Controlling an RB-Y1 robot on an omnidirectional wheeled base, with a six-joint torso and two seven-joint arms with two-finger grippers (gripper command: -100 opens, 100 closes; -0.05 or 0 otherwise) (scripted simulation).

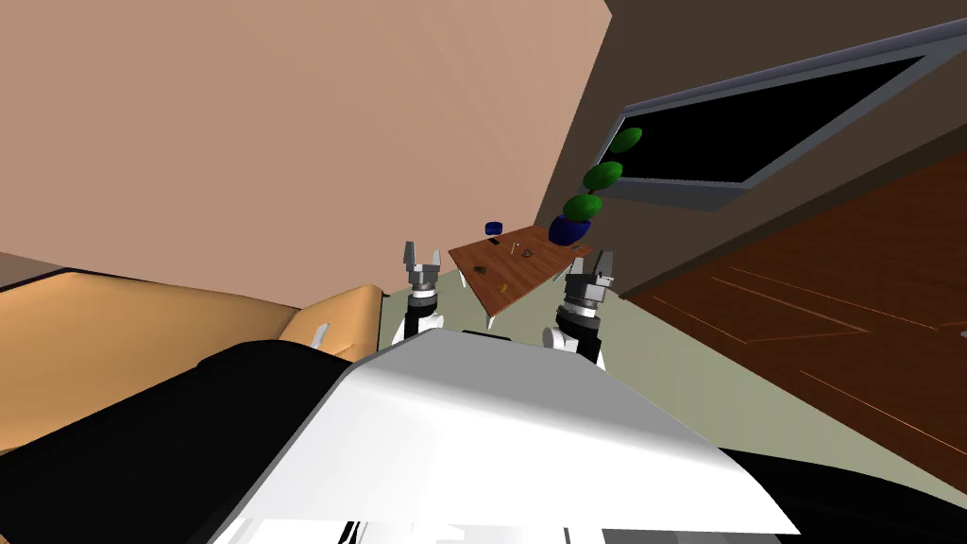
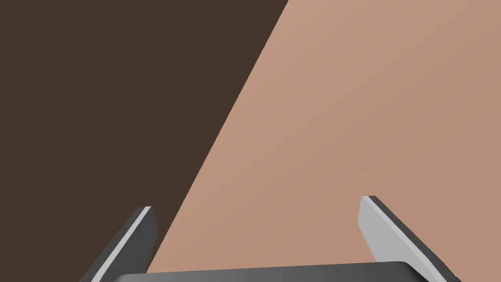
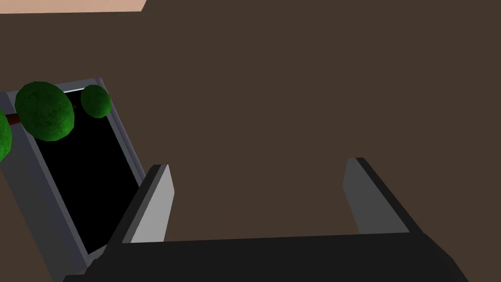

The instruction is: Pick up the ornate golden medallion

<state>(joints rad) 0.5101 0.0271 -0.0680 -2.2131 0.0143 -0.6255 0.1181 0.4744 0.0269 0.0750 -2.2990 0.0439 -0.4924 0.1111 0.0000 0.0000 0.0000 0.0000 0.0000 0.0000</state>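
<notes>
A small brown table stands ahead of me, beyond both grippers. Several tiny things lie on it. One is a yellow-gold speck near the table's near edge, which may be the medallion; it is too small to tell for sure. A brownish lump lies just beside it. My left gripper is raised to the left of the table, open and holding nothing. My right gripper is raised at the table's right corner, also open and holding nothing.
A plant with round green leaves in a blue pot stands at the table's far corner, and a small blue thing sits behind the table. A tan sofa lies to my left. A dark wood cabinet stands to the right, under a grey-framed window.
</notes>
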